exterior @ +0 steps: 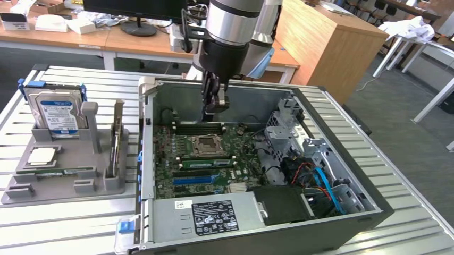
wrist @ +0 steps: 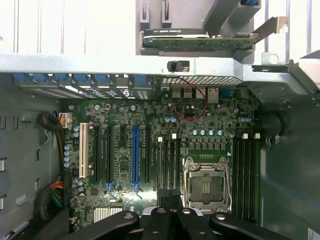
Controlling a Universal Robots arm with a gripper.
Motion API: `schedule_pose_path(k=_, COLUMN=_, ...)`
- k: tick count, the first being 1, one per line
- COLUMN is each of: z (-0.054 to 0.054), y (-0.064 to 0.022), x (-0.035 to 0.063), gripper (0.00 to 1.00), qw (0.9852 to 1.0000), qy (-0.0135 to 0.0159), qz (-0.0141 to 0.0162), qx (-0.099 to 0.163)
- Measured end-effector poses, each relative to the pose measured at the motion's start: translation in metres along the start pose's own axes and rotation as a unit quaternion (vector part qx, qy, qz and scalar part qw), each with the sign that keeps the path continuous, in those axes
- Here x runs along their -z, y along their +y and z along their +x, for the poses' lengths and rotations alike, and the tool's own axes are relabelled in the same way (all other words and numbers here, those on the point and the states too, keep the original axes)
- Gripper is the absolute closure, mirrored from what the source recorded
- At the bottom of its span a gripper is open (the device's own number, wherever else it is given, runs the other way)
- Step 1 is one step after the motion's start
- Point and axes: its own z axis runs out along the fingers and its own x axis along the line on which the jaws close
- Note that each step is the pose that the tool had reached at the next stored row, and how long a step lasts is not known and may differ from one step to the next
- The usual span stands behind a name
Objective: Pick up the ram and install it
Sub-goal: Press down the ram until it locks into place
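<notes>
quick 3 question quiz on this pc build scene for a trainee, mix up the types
1. True or false: the gripper is inside the open computer case.
2. Multiple choice: the hard drive stands in A) the computer case B) the grey holder beside the case C) the wooden cabinet.
3. Fill in: the processor socket on the motherboard is ____ (empty or filled).

Key: 1 true; 2 B; 3 empty.

closed claw [exterior: 215,103] hangs inside the open computer case [exterior: 341,133] above the motherboard [exterior: 206,159]
</notes>
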Motion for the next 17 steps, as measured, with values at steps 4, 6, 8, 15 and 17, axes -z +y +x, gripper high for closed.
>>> schedule_pose_path(k=4, z=0.000, y=-0.0030, x=0.0000, gripper=0.90, qw=1.0000, qy=-0.0001, qz=0.0001, qx=0.000)
schedule_pose_path(k=6, z=0.000, y=-0.0054, x=0.0000, gripper=0.90, qw=1.0000, qy=-0.0001, qz=0.0001, qx=0.000)
schedule_pose_path(k=8, z=0.000, y=-0.0082, x=0.0001, gripper=0.90, qw=1.0000, qy=-0.0001, qz=0.0001, qx=0.000)
schedule_pose_path(k=15, z=0.000, y=-0.0199, x=0.0003, gripper=0.90, qw=1.0000, qy=-0.0001, qz=0.0001, qx=0.000)
schedule_pose_path(k=17, z=0.000, y=-0.0224, x=0.0004, gripper=0.90, qw=1.0000, qy=-0.0001, qz=0.0001, qx=0.000)
